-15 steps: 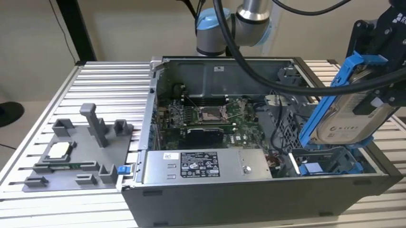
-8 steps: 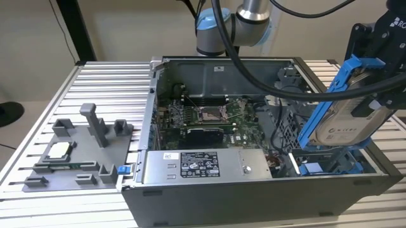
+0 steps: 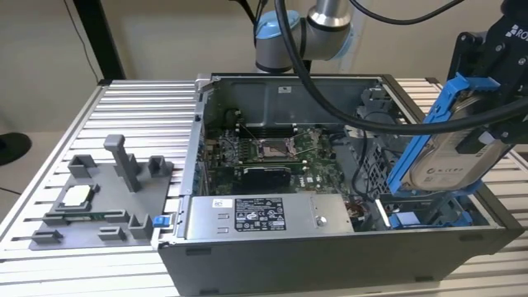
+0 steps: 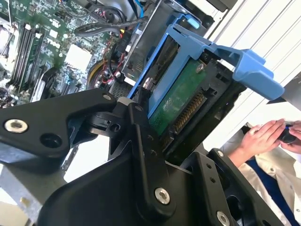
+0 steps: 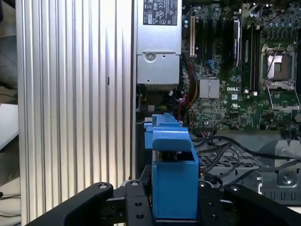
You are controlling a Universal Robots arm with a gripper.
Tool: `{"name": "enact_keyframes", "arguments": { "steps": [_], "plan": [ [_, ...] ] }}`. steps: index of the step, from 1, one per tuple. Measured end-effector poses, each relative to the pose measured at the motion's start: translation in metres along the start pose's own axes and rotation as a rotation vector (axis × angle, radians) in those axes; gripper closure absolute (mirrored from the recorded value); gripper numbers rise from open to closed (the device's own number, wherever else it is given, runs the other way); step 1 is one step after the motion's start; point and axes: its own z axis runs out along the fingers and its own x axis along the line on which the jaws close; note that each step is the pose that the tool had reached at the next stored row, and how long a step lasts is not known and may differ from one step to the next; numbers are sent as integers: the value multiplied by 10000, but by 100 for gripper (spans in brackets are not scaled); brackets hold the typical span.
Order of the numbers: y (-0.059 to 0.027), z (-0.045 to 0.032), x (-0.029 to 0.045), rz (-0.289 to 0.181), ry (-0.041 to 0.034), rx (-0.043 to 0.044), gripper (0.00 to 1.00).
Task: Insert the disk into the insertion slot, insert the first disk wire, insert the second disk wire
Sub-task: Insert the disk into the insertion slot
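Disk (image 3: 446,162): blue-framed, held tilted in the air at the case's 3 o'clock side in the exterior view. Its lower end is just above the slot and it is not seated. Its green board faces the camera in the second wrist view (image 4: 181,101).
Table (image 3: 140,105): ribbed aluminium, under everything.
Case (image 3: 330,263): open, lying mid-table.
Arm (image 3: 326,25): rises behind the case at 12 o'clock, with black cables looping over to 3 o'clock.
Motherboard (image 3: 272,154): on the case floor, at centre.
Power supply (image 3: 264,216): grey labelled box at 6 o'clock inside the case.
Fixture (image 3: 99,198): grey tray with posts, at 9 o'clock beside the case.
Slot (image 3: 425,213): bay with blue rails, at 4 o'clock in the case, below the disk.
Gripper (image 3: 478,124): clamped on the disk from both sides, its black links flanking the blue frame in both wrist views (image 5: 175,207).
Hands (image 4: 265,136): a person's, beyond the table edge in the second wrist view.
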Motion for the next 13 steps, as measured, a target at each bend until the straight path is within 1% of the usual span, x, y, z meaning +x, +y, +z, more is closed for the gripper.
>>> {"name": "enact_keyframes", "arguments": {
  "steps": [6,13],
  "plan": [
    [-3,56,0,-1,-1,0,100],
    [-5,105,0,-1,-1,1,100]
  ]
}}
